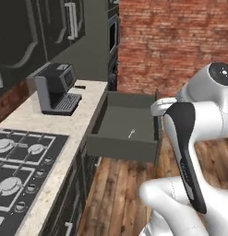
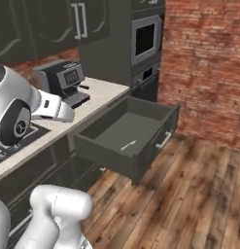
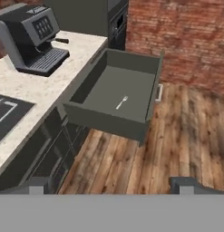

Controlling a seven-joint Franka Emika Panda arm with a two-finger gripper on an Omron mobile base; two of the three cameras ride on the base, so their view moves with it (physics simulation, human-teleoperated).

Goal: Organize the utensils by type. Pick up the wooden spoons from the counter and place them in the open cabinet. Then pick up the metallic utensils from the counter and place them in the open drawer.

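A small silver fork (image 3: pixel 122 102) lies flat on the bottom of the open drawer (image 3: pixel 104 120), a wide dark grey drawer pulled out from under the beige speckled counter (image 3: pixel 45 86). The fork (image 1: pixel 132 133) (image 2: pixel 128 145) also shows in both base views, inside the drawer (image 1: pixel 122 150) (image 2: pixel 107 155). My gripper (image 3: pixel 113 186) hangs back from the drawer, over the wooden floor, open with nothing between its fingertips. The wooden spoons and the open cabinet are out of view. No utensil shows on the counter (image 1: pixel 83 115) (image 2: pixel 99 95).
A black and grey coffee machine (image 1: pixel 55 87) (image 2: pixel 63 78) (image 3: pixel 31 36) stands on the counter beyond a black cooktop (image 1: pixel 18 161) (image 3: pixel 4 111). A built-in oven (image 2: pixel 145 39) sits in the tall unit past the counter's end. A brick wall (image 1: pixel 171 41) closes the far side.
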